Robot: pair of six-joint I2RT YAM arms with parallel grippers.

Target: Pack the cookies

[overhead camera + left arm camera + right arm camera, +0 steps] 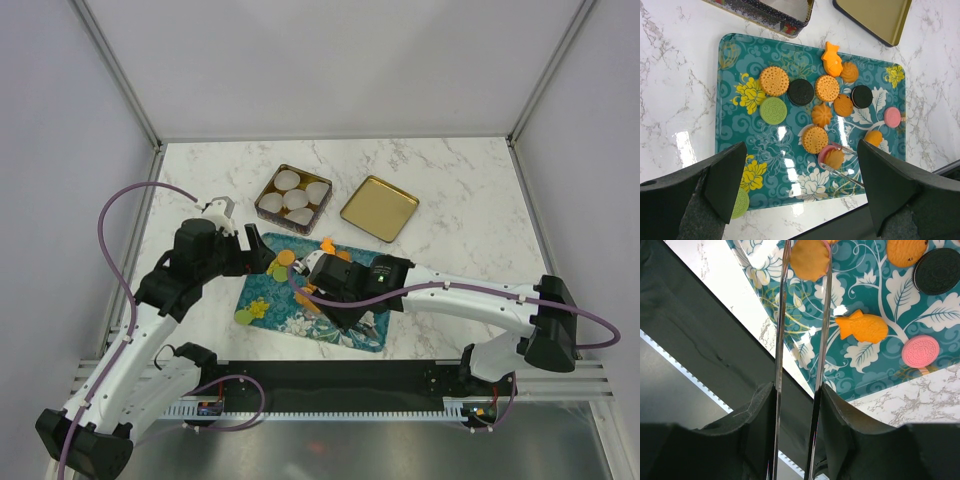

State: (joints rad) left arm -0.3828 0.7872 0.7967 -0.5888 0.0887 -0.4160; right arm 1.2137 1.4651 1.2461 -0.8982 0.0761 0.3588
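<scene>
Several cookies lie on a teal flowered tray [740, 145], mostly orange, with black [800, 92], green [773, 110] and pink [892, 117] ones and an orange fish-shaped one [831, 59]. My right gripper [797, 395] is shut on metal tongs [780, 330]. The tong tips flank an orange cookie [810, 260], which rests on a pink one [824, 151] near the tray's front edge. My left gripper [800, 195] is open and empty, hovering above the tray's left edge. In the top view the left gripper [262, 258] and the right gripper [320, 278] are apart.
An open tin [293, 198] holding white paper cups stands behind the tray. Its gold lid [379, 208] lies to the right of it. A green cookie [741, 202] sits at the tray's front left corner. The table's black front rail [715, 355] runs just below the tray.
</scene>
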